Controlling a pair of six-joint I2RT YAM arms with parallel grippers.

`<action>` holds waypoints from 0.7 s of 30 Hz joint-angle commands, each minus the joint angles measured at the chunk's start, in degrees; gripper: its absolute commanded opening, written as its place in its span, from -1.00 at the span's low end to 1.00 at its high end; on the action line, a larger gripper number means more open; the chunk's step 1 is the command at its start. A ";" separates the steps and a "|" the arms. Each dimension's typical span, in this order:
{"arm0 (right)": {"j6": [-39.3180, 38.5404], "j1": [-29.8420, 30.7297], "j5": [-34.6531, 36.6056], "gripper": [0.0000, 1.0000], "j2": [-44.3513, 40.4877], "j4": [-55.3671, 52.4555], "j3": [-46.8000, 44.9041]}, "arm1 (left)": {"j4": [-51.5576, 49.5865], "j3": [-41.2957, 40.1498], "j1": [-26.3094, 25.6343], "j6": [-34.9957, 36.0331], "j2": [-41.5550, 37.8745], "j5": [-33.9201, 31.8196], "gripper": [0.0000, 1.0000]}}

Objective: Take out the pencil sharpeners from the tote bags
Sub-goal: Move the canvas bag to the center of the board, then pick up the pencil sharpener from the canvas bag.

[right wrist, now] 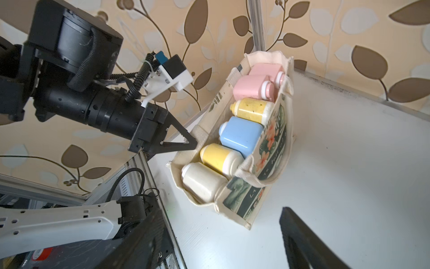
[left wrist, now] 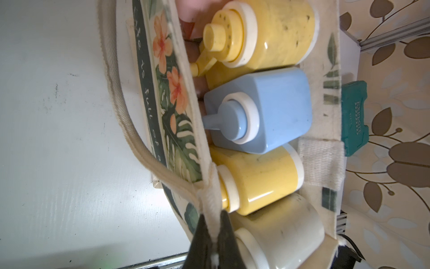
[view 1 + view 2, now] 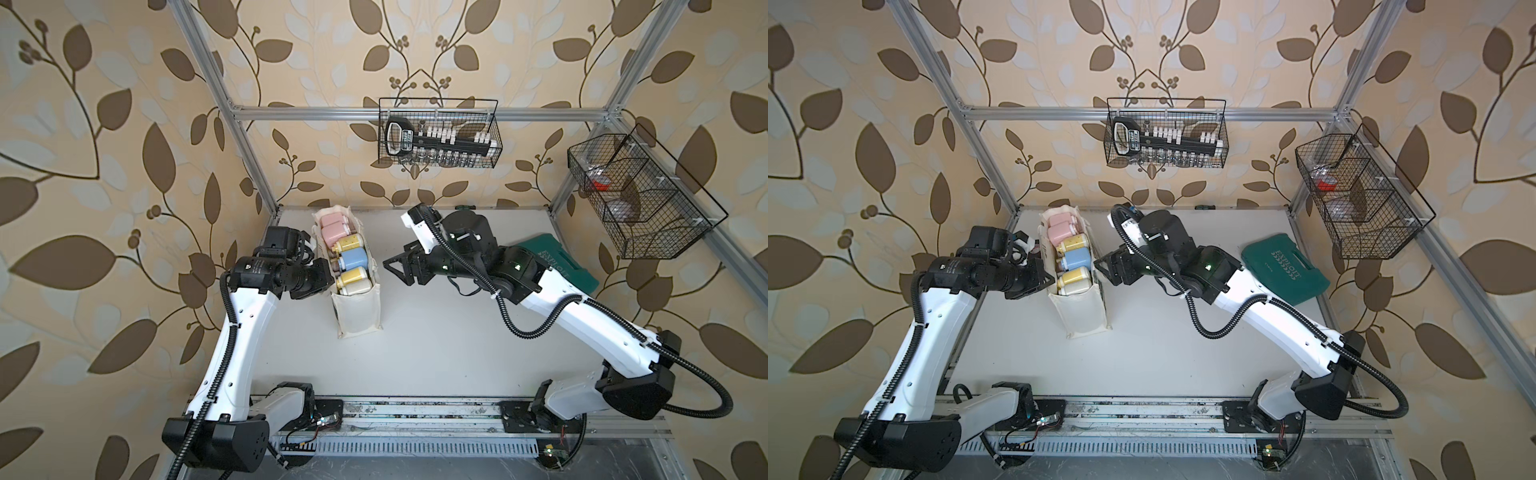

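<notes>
A cream tote bag (image 3: pixel 359 311) printed with leaves and flowers stands open at the table's left. Several pencil sharpeners lie in a row inside it: pink (image 3: pixel 332 226), yellow (image 3: pixel 350 245), light blue (image 3: pixel 354 261), and yellow (image 3: pixel 351 280). The right wrist view also shows a cream one (image 1: pixel 202 184). My left gripper (image 2: pixel 215 235) is shut on the bag's left rim where the strap is sewn on, with its tip (image 1: pixel 193 144) on the canvas. My right gripper (image 3: pixel 395 270) hovers open just right of the bag, and nothing is between its fingers (image 1: pixel 302 237).
A flat teal "EXPLOIT" case (image 3: pixel 561 266) lies at the right, partly under my right arm. One black wire basket (image 3: pixel 440 133) hangs on the back rail and another (image 3: pixel 640 195) on the right post. The bag's loose handle (image 2: pixel 130 130) hangs over its right side.
</notes>
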 commanded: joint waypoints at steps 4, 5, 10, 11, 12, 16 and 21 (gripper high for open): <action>1.52 5.68 6.48 0.50 14.22 -13.83 17.21 | 0.73 -0.73 -0.36 -0.79 -1.36 -0.58 -1.00; 1.47 6.24 6.69 0.49 17.09 -16.11 21.13 | 0.92 -1.04 -0.35 -0.79 -1.51 -0.42 -1.00; 1.89 7.43 8.24 0.49 27.47 -22.81 35.84 | 1.50 -1.91 -0.35 -1.20 -2.08 -1.03 -1.00; 2.00 7.45 8.45 0.49 29.15 -23.44 37.92 | 1.66 -2.16 -0.35 -1.19 -2.22 -1.30 -1.00; 2.21 7.39 9.04 0.49 30.70 -24.01 39.77 | 1.87 -2.46 -0.35 -1.34 -2.39 -1.36 -1.00; 3.49 7.38 13.60 0.49 34.80 -25.36 44.49 | 2.51 -3.12 -0.35 -1.51 -2.92 -1.36 -1.00; 5.23 7.35 16.12 0.49 36.96 -23.58 43.83 | 3.77 -3.70 -0.35 -2.16 -4.05 -0.56 -1.00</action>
